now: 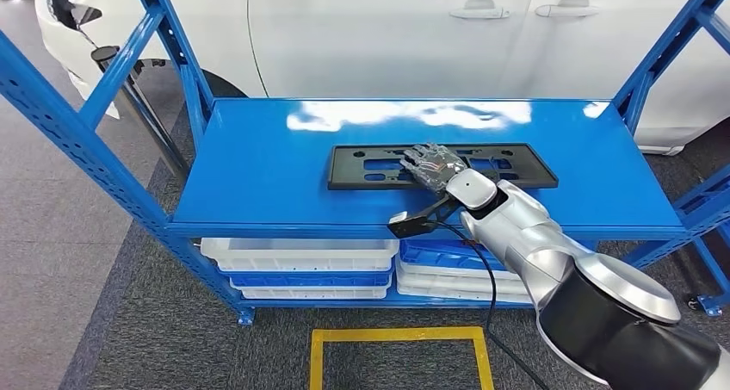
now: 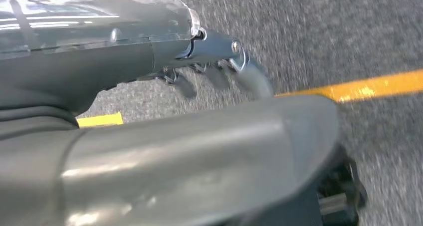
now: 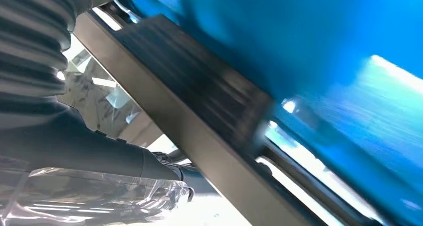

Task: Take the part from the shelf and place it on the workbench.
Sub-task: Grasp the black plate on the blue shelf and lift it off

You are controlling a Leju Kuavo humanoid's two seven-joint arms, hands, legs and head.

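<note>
On the left, the left hand (image 2: pixel 209 76) hangs beside the body over grey carpet (image 2: pixel 349 26) crossed by a yellow floor line (image 2: pixel 369 86). Its dark fingers (image 2: pixel 219 76) are curled inward with nothing in them.

At the centre of the blue shelf top (image 1: pixel 258 166), the part (image 1: pixel 366 164) lies flat: a long, thin black rectangular frame with cut-out slots. It sits towards the front and slightly right of the middle. It looks like moulded plastic, so it is probably light and fairly stiff along its short side, though it may flex along its length if lifted by one end. The glossy shelf surface suggests it could slide when pushed. A hold near its middle, on the near long edge or through one of the slots, seems the surest.

To the right, the right hand (image 1: pixel 435 166) rests over the middle of the part, fingers stretched forward on it. It has not closed around an edge; the right wrist view is blurred and shows the dark bar of the part (image 3: pixel 199 86) against blue.

Below the shelf top, stacked white and blue trays (image 1: pixel 301 265) fill the lower level. A white car (image 1: pixel 387 28) stands behind, and a yellow square outline (image 1: pixel 400 334) marks the carpet in front.
</note>
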